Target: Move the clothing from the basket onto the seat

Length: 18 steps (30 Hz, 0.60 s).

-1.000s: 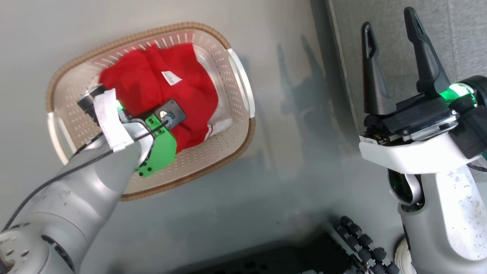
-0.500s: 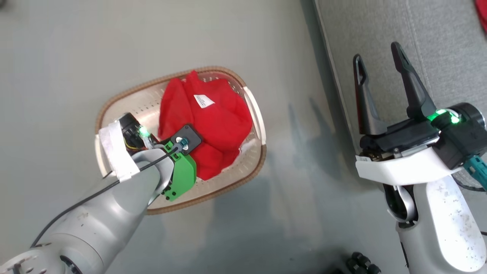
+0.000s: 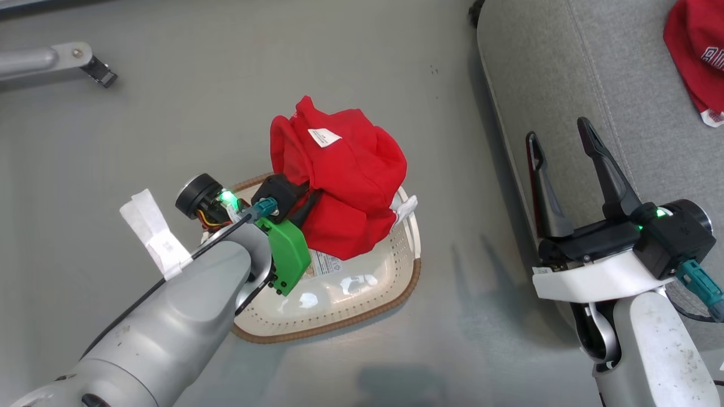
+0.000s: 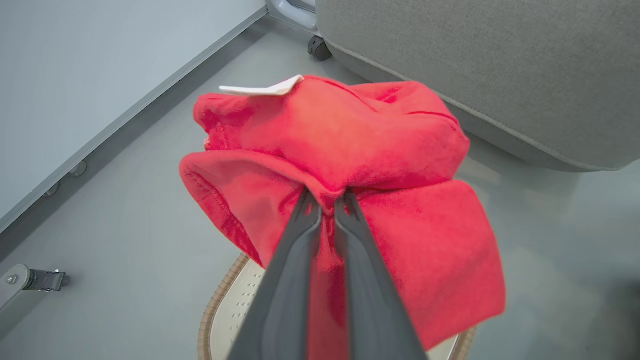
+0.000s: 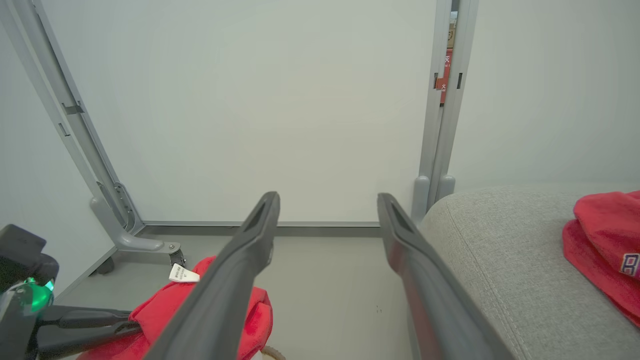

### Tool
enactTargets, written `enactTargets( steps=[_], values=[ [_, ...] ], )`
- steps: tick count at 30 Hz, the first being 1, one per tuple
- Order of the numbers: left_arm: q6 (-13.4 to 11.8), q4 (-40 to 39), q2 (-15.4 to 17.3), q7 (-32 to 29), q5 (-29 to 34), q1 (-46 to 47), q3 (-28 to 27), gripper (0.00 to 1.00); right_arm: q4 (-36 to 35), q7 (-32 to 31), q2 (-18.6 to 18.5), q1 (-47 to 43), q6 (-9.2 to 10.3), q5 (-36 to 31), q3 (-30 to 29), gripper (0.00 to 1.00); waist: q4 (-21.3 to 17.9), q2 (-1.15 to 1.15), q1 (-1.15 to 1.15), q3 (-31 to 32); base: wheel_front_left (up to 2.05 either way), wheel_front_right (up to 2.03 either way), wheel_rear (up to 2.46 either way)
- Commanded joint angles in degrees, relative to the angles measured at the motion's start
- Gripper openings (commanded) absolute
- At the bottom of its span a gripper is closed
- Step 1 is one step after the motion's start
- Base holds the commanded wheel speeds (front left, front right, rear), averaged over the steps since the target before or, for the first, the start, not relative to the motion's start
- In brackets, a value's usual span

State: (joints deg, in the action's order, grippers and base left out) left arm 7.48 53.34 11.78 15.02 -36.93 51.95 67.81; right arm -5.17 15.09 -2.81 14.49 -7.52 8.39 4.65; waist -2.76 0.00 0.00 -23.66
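Note:
A bright red piece of clothing (image 3: 342, 186) with a white label hangs bunched above the basket (image 3: 399, 297), a cream perforated tub with a brown rim. My left gripper (image 4: 326, 199) is shut on a fold of that clothing (image 4: 350, 145), and the cloth drapes over both fingers. The basket rim (image 4: 212, 305) shows below it. My right gripper (image 3: 557, 133) stands open and holds nothing, beside the left edge of the grey seat (image 3: 594, 73). In the right wrist view its fingers (image 5: 250, 250) frame bare floor. Another red garment (image 3: 698, 56) with white lettering lies on the seat.
A grey metal frame leg (image 3: 54, 56) crosses the floor at the far left. White wall panels on grey posts (image 5: 440, 125) stand behind the seat (image 5: 500, 260). A caster (image 4: 318, 48) sits under the seat's corner. Bare grey floor lies between basket and seat.
My left gripper has lifted the red clothing up out of the basket. The head camera has risen and shifted, bringing more of the seat into view. The right gripper stays open.

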Motion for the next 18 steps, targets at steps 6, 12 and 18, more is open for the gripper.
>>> enactTargets(
  steps=[6,12,18],
  values=[
    [-0.6,-6.3,1.1,0.2,1.3,-4.3,-7.3,0.0,0.7,0.1,-0.2,-2.3,0.06,0.0,-0.3,1.0,3.0,0.0,0.0,6.6,0.0,0.0,0.0],
    [-1.3,-12.5,0.7,0.2,3.3,-7.5,-14.7,0.0,1.1,0.1,-0.2,-4.1,0.06,0.5,-0.6,1.0,3.6,0.0,0.0,9.6,0.0,0.0,0.0],
    [-1.5,-18.5,-0.1,0.2,5.2,-10.6,-21.6,0.0,0.9,0.1,-0.2,-5.7,0.06,0.8,-0.7,1.0,3.9,0.0,0.0,11.9,0.0,0.0,0.0]
  ],
)
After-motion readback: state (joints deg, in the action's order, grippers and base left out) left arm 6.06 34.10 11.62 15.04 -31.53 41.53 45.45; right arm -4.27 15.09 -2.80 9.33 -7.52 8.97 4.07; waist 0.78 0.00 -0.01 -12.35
